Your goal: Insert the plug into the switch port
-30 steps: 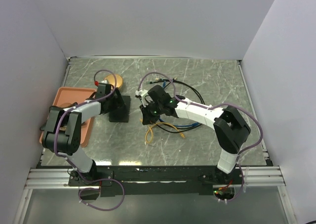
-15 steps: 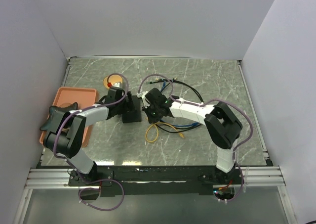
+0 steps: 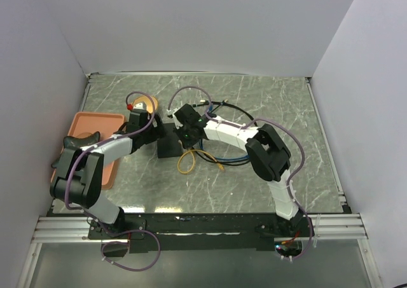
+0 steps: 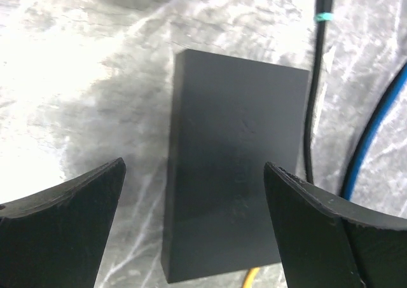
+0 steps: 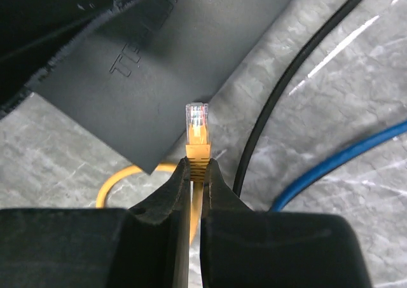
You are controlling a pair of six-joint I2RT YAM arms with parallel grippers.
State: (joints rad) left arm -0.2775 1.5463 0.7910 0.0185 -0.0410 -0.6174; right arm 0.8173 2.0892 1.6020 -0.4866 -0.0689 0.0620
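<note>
The switch (image 4: 232,173) is a flat matte-black box lying on the marble table; none of its sockets show in any view. My left gripper (image 4: 194,167) hangs open over it, one finger on each side, touching nothing. From above, the switch (image 3: 170,149) sits between the left gripper (image 3: 156,132) and the right gripper (image 3: 184,132). My right gripper (image 5: 197,164) is shut on the yellow boot of the plug (image 5: 197,126). Its clear tip points forward beside the switch's (image 5: 159,78) near corner. The yellow cable (image 5: 117,180) loops away underneath.
An orange tray (image 3: 86,126) lies at the left edge, partly under the left arm. A round tan object (image 3: 146,102) sits behind the left gripper. Black cable (image 5: 286,91) and blue cable (image 5: 343,154) run across the table just right of the plug.
The switch has shifted right across the table with the left gripper over it. My right gripper has carried the plug left and farther back, dragging the yellow loop along.
</note>
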